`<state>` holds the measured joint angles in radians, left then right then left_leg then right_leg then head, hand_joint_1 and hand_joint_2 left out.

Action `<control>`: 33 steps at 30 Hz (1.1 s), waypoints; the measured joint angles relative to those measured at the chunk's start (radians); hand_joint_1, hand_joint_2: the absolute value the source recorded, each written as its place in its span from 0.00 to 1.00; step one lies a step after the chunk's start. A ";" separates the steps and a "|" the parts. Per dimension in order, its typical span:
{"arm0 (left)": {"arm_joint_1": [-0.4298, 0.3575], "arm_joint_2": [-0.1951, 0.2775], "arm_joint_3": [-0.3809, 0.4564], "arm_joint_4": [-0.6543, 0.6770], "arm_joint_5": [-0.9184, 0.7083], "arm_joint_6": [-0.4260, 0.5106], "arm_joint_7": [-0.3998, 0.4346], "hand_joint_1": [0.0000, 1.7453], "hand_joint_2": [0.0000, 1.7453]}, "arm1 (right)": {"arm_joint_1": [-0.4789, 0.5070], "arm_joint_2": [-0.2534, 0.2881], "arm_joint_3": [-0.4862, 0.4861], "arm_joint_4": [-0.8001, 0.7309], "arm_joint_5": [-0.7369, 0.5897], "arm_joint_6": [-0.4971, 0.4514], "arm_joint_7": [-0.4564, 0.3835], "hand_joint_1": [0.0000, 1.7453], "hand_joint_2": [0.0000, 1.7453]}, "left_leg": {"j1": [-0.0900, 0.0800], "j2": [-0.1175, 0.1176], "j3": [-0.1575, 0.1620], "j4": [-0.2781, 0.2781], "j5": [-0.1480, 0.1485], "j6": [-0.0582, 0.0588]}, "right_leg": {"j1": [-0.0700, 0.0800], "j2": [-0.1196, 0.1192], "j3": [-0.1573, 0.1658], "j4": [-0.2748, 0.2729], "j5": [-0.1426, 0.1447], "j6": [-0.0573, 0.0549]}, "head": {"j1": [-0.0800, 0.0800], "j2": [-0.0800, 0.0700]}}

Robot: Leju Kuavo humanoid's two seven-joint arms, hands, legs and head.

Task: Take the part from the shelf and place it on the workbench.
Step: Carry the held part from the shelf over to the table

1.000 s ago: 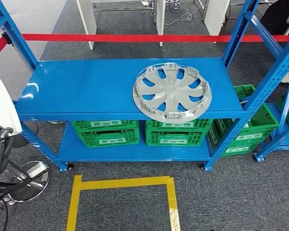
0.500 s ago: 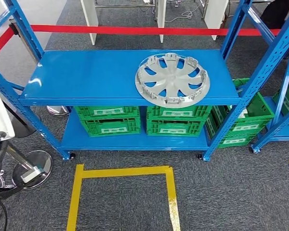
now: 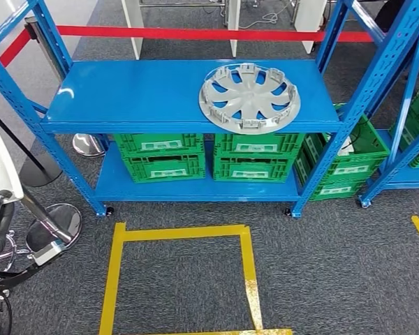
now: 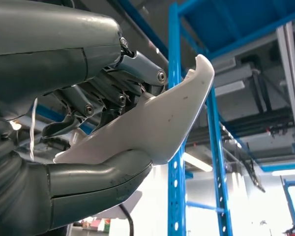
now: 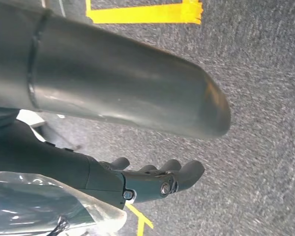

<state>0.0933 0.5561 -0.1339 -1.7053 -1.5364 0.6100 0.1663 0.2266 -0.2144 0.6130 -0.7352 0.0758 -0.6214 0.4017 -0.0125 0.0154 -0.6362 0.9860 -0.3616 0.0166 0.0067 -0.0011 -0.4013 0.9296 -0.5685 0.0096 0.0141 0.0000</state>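
1. The silver plastic wheel cover [image 3: 249, 98], round with curved spokes and clips round its rim, lies flat on the top board of the blue metal shelf [image 3: 139, 98], toward the 2 o'clock part of the head view; its near rim slightly overhangs the board's front edge.
2. The step in hand looks like backing away from the shelf: the left hand already holds a white part. To take the cover, stand squarely before it, then reach in level over the front edge.
3. That overhanging rim is probably the best hold: fingers under it, thumb on top, avoiding the thin clips; a second hand on the far rim would keep the wide disc from tipping.
4. The left hand [image 4: 101, 128] holds the white part, gripped between thumb and fingers.
5. The right hand [image 5: 153, 179] hangs over the grey carpet, fingers straight and close together, empty.
6. Blue uprights [image 3: 350, 105] stand at 3 o'clock of the cover, so lift straight toward the robot.
7. Green plastic crates [image 3: 207, 157] sit on the lower board, below the cover.
8. Yellow floor tape [image 3: 181, 234] marks a square at 6 o'clock; a red barrier strap [image 3: 197, 32] runs behind the shelf at 12 o'clock.
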 joint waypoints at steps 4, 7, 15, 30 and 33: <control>0.002 -0.002 0.000 0.000 -0.001 0.001 -0.001 1.00 1.00 | 0.004 0.001 -0.003 -0.003 0.000 0.000 0.002 0.00 0.00 | 0.009 -0.007 -0.032 0.087 -0.112 -0.025 | -0.006 -0.012 -0.052 -0.001 0.050 -0.024 | -0.004 0.000; 0.002 -0.003 0.000 0.000 -0.001 0.001 -0.001 1.00 1.00 | 0.005 0.001 -0.004 -0.005 0.001 0.000 0.002 0.00 0.00 | 0.020 -0.007 -0.050 0.269 -0.221 -0.042 | -0.007 -0.016 -0.100 0.012 0.087 -0.025 | -0.006 0.000; -0.011 -0.003 -0.004 0.000 0.001 0.002 -0.005 1.00 1.00 | 0.016 0.001 -0.013 -0.025 0.031 0.004 0.022 0.00 0.00 | 0.023 -0.012 0.168 -0.006 -0.173 -0.032 | -0.010 -0.019 -0.218 0.071 0.148 0.013 | -0.006 0.000; -0.033 -0.018 -0.021 0.000 0.002 0.000 -0.012 1.00 1.00 | 0.031 0.000 -0.049 -0.051 0.053 0.017 0.032 0.00 0.00 | 0.007 -0.007 0.024 0.001 -0.037 -0.003 | 0.002 0.003 -0.052 0.023 0.037 -0.005 | 0.002 0.000; -0.035 -0.017 -0.021 0.001 0.003 0.000 -0.012 1.00 1.00 | 0.034 0.001 -0.050 -0.053 0.054 0.018 0.034 0.00 0.00 | 0.010 -0.011 0.007 0.017 -0.061 -0.021 | -0.004 -0.004 -0.075 0.009 0.072 -0.015 | 0.001 0.000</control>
<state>0.0588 0.5388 -0.1545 -1.7047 -1.5333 0.6102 0.1538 0.2603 -0.2134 0.5627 -0.7882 0.1299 -0.6036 0.4356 -0.0025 0.0046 -0.6293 1.0028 -0.4227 -0.0039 0.0029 -0.0049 -0.4767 0.9387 -0.4968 -0.0051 0.0154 0.0000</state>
